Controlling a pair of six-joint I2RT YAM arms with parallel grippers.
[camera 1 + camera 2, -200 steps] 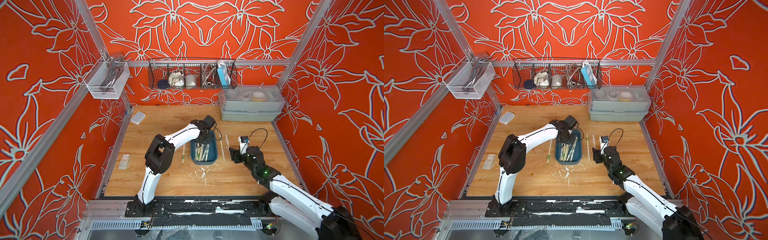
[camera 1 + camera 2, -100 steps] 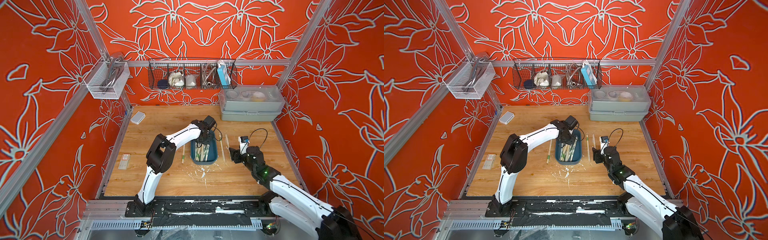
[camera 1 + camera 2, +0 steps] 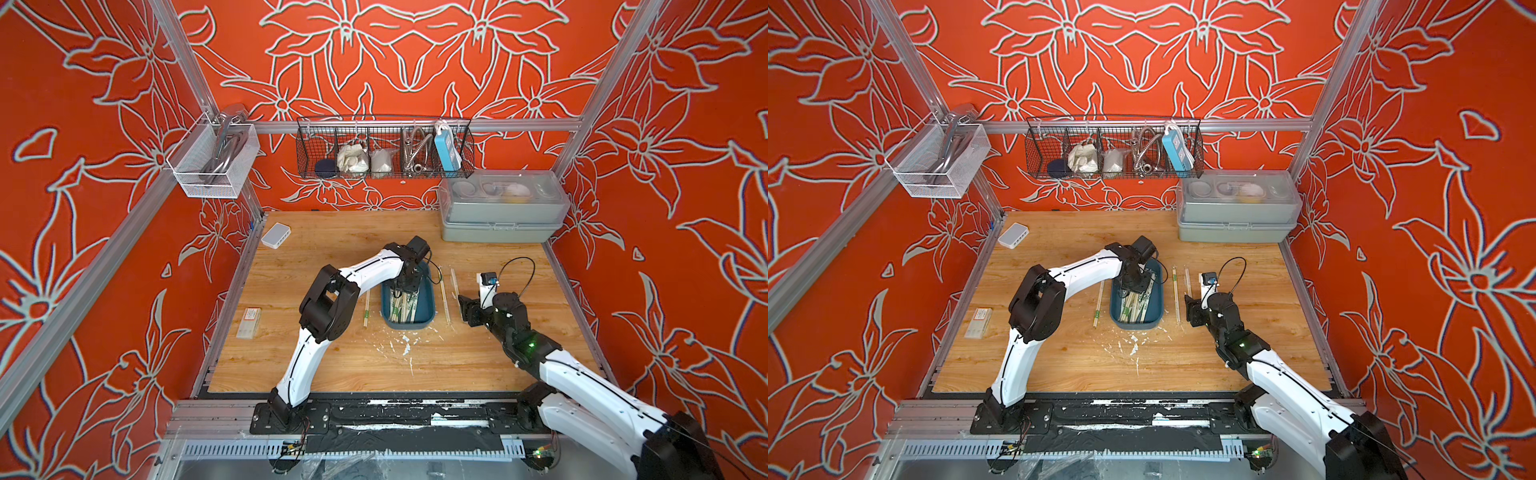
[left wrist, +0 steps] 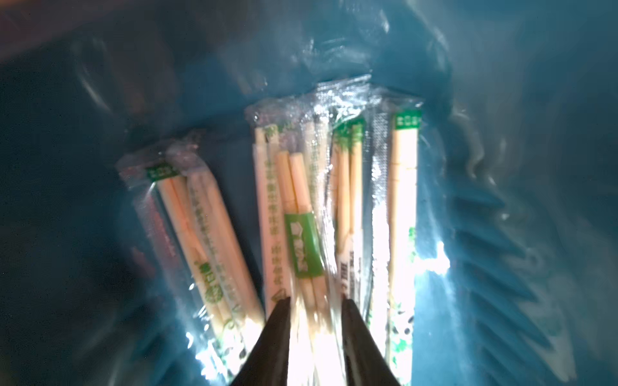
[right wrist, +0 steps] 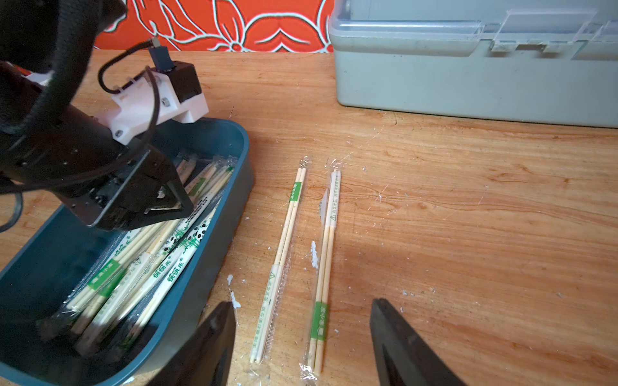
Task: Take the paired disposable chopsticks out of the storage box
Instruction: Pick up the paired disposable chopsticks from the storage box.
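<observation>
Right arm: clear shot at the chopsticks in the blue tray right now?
Probably not cleanly: the left gripper sits inside the storage box, over the chopsticks. Only their near ends show uncovered, close beside it.

Showing bright, even light in both top views, throwing soft shadows onto the bench [image 3: 374, 374], bowing straight lines toward the edges. Looking dim, blue-tinted and smeared in the left wrist view, glaring white off the paired disposable chopsticks [image 4: 302, 247] beside the unfocused left gripper [image 4: 316, 300]. Rendering crisp in the right wrist view, softening at the right gripper [image 5: 302, 302], shading the storage box [image 5: 200, 277] interior.
</observation>
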